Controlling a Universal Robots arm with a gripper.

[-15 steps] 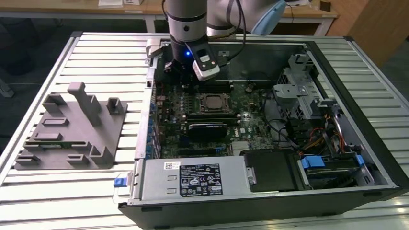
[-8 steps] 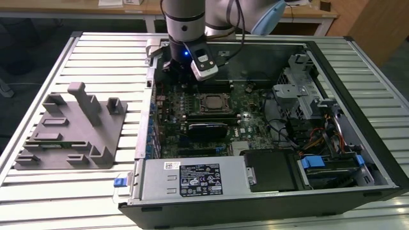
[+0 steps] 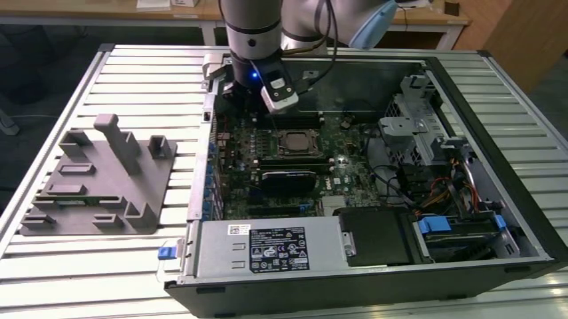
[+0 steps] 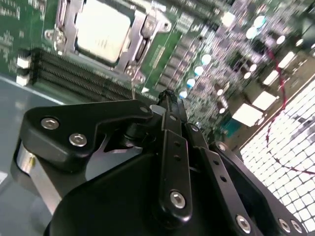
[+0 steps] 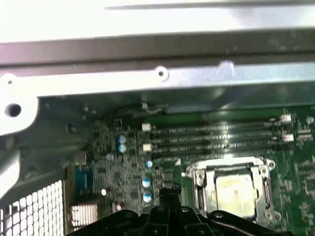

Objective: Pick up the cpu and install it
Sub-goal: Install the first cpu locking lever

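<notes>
The cpu [image 3: 296,141], a square chip with a silvery top, lies flat in its socket on the green motherboard inside the open computer case. Both wrist views show the cpu [image 4: 101,29] [image 5: 236,189] framed by the metal socket bracket. My gripper [image 3: 251,113] hangs over the motherboard beside the socket, toward the exterior view's left and the case's back wall. In the second wrist view its black fingers [image 4: 167,105] meet at a narrow tip with nothing between them. The gripper tip [image 5: 167,194] is apart from the cpu.
A grey plastic fixture tray [image 3: 98,179] lies on the slatted table at the exterior view's left. Inside the case [image 3: 461,86] are a black heatsink block [image 3: 288,179], memory slots [image 5: 216,137], a drive cage [image 3: 413,119], cables and a labelled power supply [image 3: 266,246].
</notes>
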